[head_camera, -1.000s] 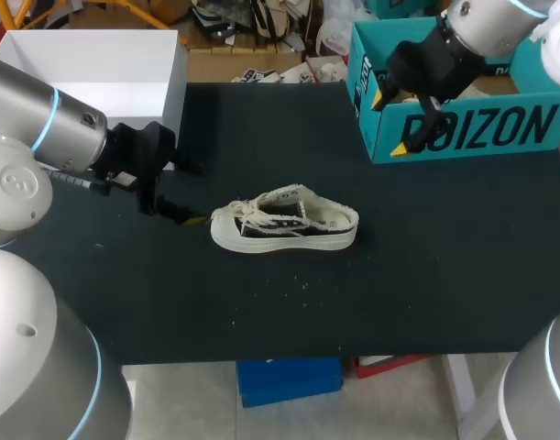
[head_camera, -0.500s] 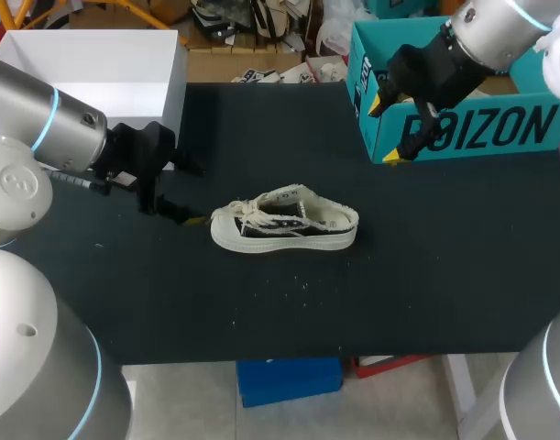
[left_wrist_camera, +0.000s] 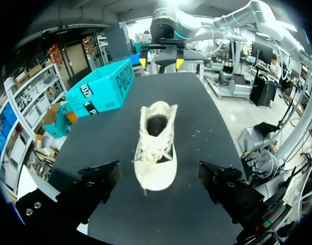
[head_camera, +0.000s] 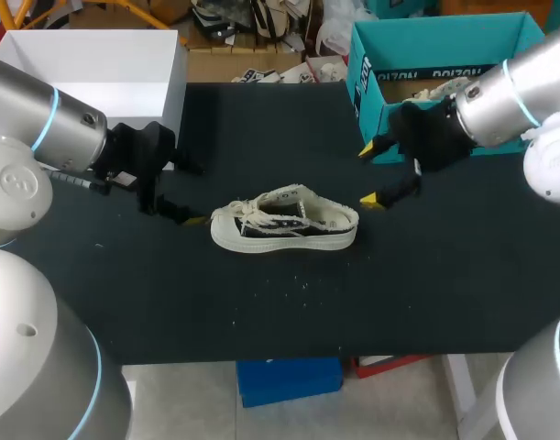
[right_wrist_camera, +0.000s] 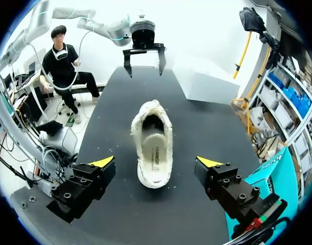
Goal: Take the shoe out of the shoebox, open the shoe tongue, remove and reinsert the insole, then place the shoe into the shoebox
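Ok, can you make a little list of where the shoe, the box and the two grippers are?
shoe: upright on the table, nothing touching it
toe: points at left gripper
heel: points at right gripper
shoebox: far right of the table, open top
grippers: both open, empty

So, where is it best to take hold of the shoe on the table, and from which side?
Probably across its two sides near the heel, coming from the right. The shoe stands upright on its sole with the heel toward the open right end effector, whose fingers line up on either side of that narrow end.
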Robot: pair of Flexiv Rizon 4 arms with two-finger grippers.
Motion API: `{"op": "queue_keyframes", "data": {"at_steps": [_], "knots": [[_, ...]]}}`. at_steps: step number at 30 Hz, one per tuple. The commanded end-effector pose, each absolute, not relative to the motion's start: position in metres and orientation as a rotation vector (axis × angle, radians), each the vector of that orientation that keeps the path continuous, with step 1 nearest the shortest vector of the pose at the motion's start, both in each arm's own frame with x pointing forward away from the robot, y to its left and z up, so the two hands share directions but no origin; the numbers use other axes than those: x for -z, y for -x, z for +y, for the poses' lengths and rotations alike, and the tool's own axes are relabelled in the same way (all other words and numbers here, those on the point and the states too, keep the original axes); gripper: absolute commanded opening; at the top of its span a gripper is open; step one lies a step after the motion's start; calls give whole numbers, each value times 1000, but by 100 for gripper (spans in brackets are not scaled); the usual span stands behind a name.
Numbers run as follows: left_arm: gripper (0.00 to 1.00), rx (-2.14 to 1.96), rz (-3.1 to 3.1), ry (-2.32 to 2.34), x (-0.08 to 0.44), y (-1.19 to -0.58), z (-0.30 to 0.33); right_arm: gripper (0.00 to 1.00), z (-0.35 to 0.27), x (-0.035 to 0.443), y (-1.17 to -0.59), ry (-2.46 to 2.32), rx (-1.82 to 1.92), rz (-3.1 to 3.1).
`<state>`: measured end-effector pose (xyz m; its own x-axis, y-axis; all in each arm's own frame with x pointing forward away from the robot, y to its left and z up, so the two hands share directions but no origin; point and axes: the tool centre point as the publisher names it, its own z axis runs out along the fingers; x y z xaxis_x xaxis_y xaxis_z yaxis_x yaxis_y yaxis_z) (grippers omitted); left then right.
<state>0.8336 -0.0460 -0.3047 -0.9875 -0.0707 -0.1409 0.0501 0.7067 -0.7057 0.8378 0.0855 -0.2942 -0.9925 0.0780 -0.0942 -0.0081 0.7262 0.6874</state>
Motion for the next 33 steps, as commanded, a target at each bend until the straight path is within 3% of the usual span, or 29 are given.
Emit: {"op": "queue_keyframes", "data": {"at_steps": [1,33], "knots": [[100,1149,2747,16,306,-833,-46,100,95,314,-835,-83,-1165,2765],[100,1149,2747,16,306,-833,-46,100,108,404,-854,-202,-1315,2769]]}}
